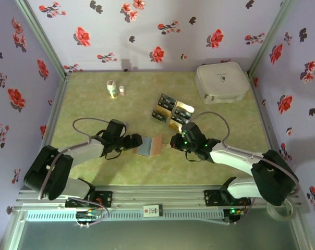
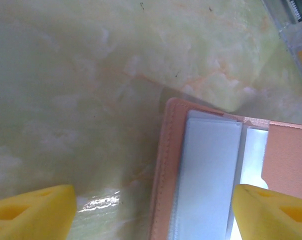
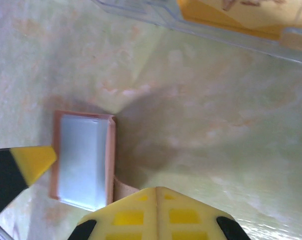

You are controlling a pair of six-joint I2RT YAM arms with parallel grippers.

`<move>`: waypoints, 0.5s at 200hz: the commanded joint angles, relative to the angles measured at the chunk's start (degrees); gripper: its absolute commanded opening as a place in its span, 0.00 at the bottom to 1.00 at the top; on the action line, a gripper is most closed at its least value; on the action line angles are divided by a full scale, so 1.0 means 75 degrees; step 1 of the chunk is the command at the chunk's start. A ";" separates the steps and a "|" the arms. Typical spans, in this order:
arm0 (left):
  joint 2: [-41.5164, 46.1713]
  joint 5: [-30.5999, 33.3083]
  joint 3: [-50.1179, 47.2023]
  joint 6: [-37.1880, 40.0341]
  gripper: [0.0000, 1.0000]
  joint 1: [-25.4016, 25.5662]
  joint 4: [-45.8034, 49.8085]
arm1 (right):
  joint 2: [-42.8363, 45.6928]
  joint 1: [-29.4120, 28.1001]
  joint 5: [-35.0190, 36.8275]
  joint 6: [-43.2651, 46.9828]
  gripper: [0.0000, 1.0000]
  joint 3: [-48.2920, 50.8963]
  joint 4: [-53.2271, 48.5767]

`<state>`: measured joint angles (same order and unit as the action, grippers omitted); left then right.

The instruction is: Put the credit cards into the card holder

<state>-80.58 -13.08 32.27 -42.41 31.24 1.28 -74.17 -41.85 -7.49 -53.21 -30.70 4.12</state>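
- The card holder (image 1: pixel 148 145) lies open on the green table (image 1: pixel 89 112), right between the two arms, grey-blue inside facing up.
- The left gripper (image 1: pixel 138 144) sits low at the holder's left side, jaws spread wide.
- In the left wrist view, that left gripper (image 2: pixel 153 217) straddles the holder's stitched left edge: one yellow finger (image 2: pixel 36 215) is out over bare table, the other over the card holder (image 2: pixel 211 165).
- The right gripper (image 1: pixel 174 140) is at the holder's right edge, fingers pressed together.
- In the right wrist view, the right gripper (image 3: pixel 157 195) points at the card holder (image 3: pixel 81 160), with a tan bit of flap just at its tips. I cannot tell whether it is pinched.
- The credit cards (image 1: pixel 167 108), black and gold, sit in rows in the clear tray (image 1: pixel 185 107), just beyond the right gripper and apart from the holder.
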 commanded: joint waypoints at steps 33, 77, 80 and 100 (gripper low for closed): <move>-0.0577 -0.0331 0.0182 0.0336 0.69 0.0330 -0.0176 | -0.0777 0.0142 0.0274 -0.0077 0.00 0.0470 0.0592; -0.0294 -0.0684 -0.0109 0.0056 0.51 0.0351 -0.0859 | -0.0822 0.0152 0.0290 0.0072 0.24 0.0364 0.0314; -0.0266 -0.0699 -0.0136 0.0038 0.50 0.0355 -0.0894 | -0.0760 0.0153 0.0311 0.0081 0.26 0.0356 0.0250; -0.0119 -0.0837 -0.0226 -0.0054 0.50 0.0352 -0.1069 | -0.0198 0.0154 0.0524 0.0187 0.35 0.0279 -0.0307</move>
<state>-82.96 -16.27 31.99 -41.67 33.50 -3.44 -80.36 -41.12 -6.42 -52.86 -27.94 6.11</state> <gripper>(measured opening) 0.501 0.319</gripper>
